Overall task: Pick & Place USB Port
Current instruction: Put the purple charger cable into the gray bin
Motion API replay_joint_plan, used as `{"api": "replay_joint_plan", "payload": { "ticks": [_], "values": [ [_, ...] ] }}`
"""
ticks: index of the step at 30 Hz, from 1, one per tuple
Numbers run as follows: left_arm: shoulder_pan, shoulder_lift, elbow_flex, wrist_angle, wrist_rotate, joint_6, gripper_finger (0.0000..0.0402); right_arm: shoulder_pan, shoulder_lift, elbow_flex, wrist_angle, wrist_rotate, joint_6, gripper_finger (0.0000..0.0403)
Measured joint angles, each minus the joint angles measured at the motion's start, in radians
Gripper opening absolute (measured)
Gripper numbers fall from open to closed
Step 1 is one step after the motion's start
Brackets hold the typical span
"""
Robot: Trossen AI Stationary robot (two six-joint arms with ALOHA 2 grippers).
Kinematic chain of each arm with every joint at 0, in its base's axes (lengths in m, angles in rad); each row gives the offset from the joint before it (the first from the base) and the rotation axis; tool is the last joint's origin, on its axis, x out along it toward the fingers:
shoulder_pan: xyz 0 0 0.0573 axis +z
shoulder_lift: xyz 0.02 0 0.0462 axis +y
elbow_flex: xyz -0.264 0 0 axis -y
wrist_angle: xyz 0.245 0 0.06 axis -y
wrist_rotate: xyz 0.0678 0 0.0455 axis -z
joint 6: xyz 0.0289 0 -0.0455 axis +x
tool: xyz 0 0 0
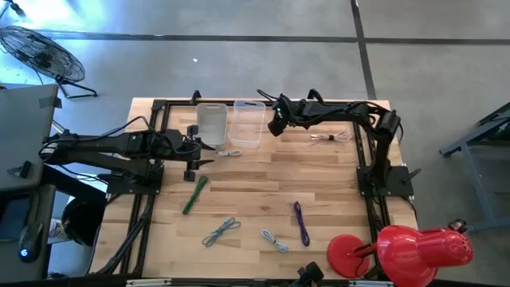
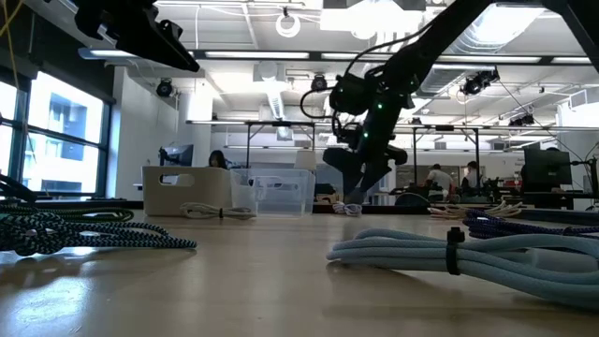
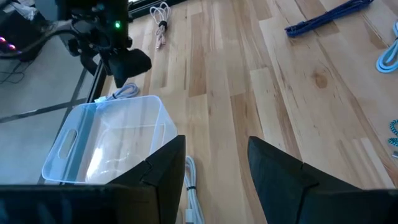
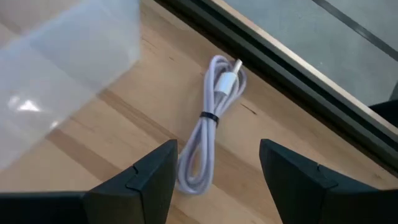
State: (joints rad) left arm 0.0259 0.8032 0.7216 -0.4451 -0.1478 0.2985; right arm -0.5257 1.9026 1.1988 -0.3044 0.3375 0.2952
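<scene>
Left gripper [image 3: 214, 171] and right gripper [image 4: 214, 171] both hover open-fingered.

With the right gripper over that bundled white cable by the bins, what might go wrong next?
The right gripper, open, hovers above the white cable beside the clear bin; closing off-centre may catch one loop only. The table's frame rail lies close, so a finger might strike it.

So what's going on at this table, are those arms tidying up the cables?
Two robot arms work over a wooden table strewn with bundled cables. The right gripper hangs open, empty, right above a coiled white cable lying by the table's far edge, next to a clear bin. The left gripper, also open and empty, hovers near the other, opaque bin. Nothing has been picked up yet; green, purple and light-blue bundles lie loose.
</scene>
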Motion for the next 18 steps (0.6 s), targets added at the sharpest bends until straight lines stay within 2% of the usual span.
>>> {"api": "replay_joint_plan", "payload": {
  "ticks": [18],
  "values": [
    [0.000, 0.000, 0.000, 0.001, 0.000, 0.000, 0.0170, -0.011, 0.045, -0.001, 0.026, -0.045, -0.015, 0.0220]
  ]
}}
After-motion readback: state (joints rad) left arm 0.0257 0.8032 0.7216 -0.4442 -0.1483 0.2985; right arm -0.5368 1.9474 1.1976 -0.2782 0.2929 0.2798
